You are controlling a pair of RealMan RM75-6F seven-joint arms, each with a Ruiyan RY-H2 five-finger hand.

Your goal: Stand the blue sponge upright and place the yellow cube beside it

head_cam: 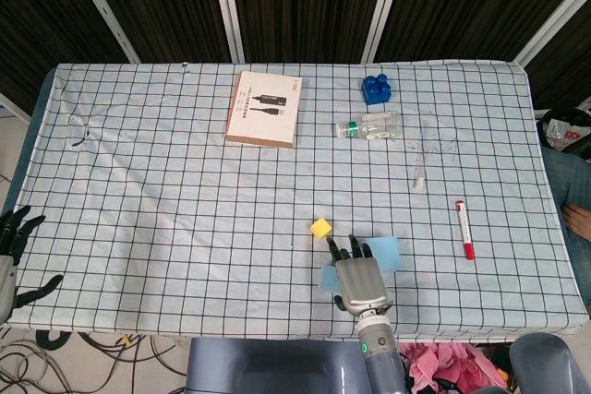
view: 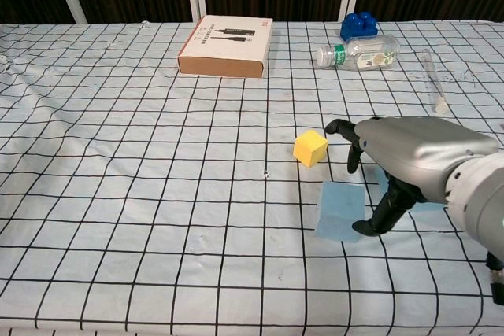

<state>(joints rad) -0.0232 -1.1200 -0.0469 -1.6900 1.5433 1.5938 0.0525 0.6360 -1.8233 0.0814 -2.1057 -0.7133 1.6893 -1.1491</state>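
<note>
where the checked cloth (head_cam: 185,182) drops off the near table edge, the right hand (head_cam: 358,276) sits close to that edge, palm down over the blue sponge (view: 341,210), fingers open w/ thumb tip hovering near the sponge's near right corner; it isn't gripping. sponge lies flat, not upright. yellow cube (view: 310,149) sits just beyond the sponge, to its left, apart from the fingertips. left hand (head_cam: 18,228) hangs off the left edge, fingers spread, holding nothing. wide bare cloth across left and centre. far side: boxed cable pack (head_cam: 264,108), blue brick (head_cam: 376,89), clear bottle (head_cam: 369,126) on its side; right side: thin clear tube (head_cam: 421,159), red marker (head_cam: 464,230). dark panels behind.
</note>
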